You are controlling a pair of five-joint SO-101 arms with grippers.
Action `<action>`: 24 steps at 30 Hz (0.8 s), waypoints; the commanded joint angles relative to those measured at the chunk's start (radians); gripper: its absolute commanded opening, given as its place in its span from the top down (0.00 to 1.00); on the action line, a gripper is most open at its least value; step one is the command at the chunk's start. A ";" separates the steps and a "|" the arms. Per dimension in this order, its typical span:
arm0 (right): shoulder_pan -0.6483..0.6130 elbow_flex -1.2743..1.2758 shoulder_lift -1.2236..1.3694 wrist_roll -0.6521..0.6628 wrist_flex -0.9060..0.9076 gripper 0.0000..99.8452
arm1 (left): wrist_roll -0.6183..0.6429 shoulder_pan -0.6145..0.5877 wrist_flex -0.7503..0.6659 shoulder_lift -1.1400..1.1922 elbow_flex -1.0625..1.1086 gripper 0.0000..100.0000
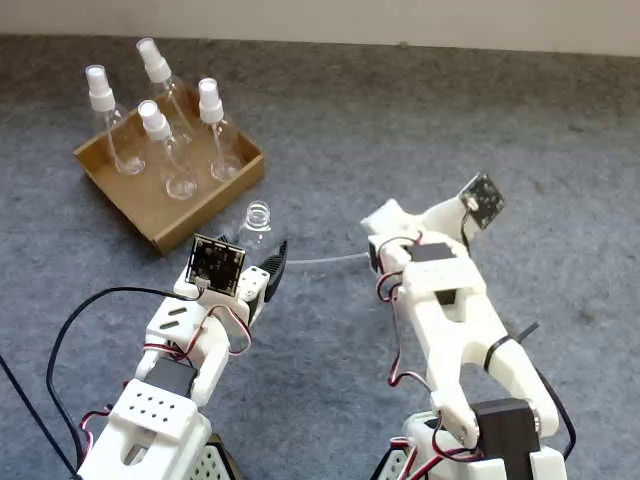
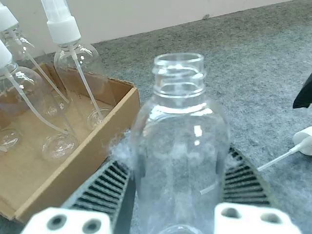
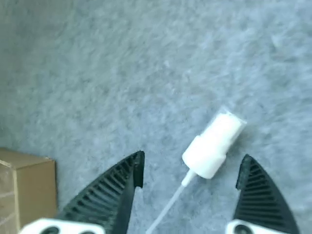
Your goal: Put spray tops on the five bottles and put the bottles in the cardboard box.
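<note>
The base of the open bottle [image 2: 180, 141] is cut off in my left wrist view, so I cannot see how it stands on the floor. From above, the camera board [image 1: 217, 262] on my left wrist covers most of its body, and only the neck and shoulder come out. The head of the loose spray top [image 3: 214, 144] is hidden under my right arm [image 1: 450, 300] from above; there only its thin tube [image 1: 325, 260] shows, pointing toward the box side.

My left claw [image 2: 178, 168] is pinching the open bottle: the 2 ribbed black fingers [image 2: 105, 187] press its clear body from both sides. The bottle is upright, outside the cardboard box [image 1: 150, 195] and just beside its nearest corner. Its neck is threaded and carries no top.

My right claw [image 3: 192, 163] is spread wide. The spray top is white and lies on its side on the grey carpet [image 1: 420, 130], between the 2 fingers and apart from both. It is farther from the box than the open bottle is.

Inside the box stand 4 bottles [image 1: 165, 150], all clear and upright, each with a white spray top and a thin tube inside. The box wall stands between them and the open bottle. 1 corner of the box also shows at the edge of my right wrist view.
</note>
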 commanded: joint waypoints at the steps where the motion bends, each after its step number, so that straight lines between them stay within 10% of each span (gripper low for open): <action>1: 0.007 -0.079 0.022 -0.008 0.008 0.72 | -0.009 0.004 0.006 -0.021 0.024 0.92; 24: 0.033 -0.202 0.200 -0.002 0.013 0.96 | -0.009 0.004 0.006 -0.021 0.024 0.92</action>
